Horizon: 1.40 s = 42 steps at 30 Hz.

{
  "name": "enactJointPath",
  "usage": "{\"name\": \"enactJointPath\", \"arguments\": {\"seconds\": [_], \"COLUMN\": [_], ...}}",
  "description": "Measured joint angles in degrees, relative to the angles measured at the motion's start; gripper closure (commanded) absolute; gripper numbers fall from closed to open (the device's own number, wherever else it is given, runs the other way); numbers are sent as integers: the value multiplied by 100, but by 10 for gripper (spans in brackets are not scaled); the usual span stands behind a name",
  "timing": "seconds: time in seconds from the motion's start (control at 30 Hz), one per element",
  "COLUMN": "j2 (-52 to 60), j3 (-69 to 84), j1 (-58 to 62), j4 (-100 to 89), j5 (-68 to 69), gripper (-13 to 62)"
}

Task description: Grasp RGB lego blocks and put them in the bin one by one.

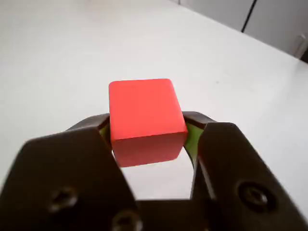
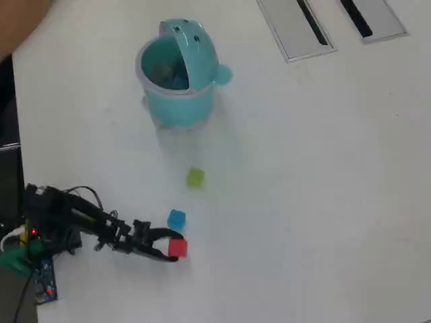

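My gripper [image 1: 147, 131] is shut on the red block [image 1: 144, 120], its black jaws with green pads pressing both sides. The cube is held a little above the white table. In the overhead view the gripper [image 2: 174, 247] holds the red block [image 2: 178, 248] at the lower left. The blue block [image 2: 176, 219] lies just beyond it and the yellow-green block [image 2: 195, 177] farther on. The light teal bin [image 2: 176, 74] stands at the top with its lid flipped open.
The white table [image 2: 323, 188] stretches to the right. Two grey slotted panels [image 2: 296, 27] sit at the top right edge. The arm's base and wiring [image 2: 40, 229] lie at the left edge, beside the table's dark border.
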Motion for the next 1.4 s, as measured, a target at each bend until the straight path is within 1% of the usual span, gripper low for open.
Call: {"name": "enactJointPath", "arguments": {"seconds": [0.2, 0.5, 0.63, 0.7, 0.97, 1.13, 1.17, 1.27, 1.3, 1.4], "j2": [1397, 3032, 3542, 3577, 3577, 3577, 3577, 3577, 3577, 3577], "j3": [448, 712, 712, 721, 712, 712, 378, 0, -220, -334], "j1": [-510, -1424, -1828, -2127, -2461, -2883, -3270, -3384, -3586, -3832], "j4": [905, 1978, 2312, 2646, 2654, 2892, 3146, 3164, 3296, 3533], "j5": [158, 571, 686, 809, 888, 1143, 1160, 1195, 1213, 1230], "gripper": [376, 376, 376, 376, 376, 376, 377, 376, 376, 376]}}
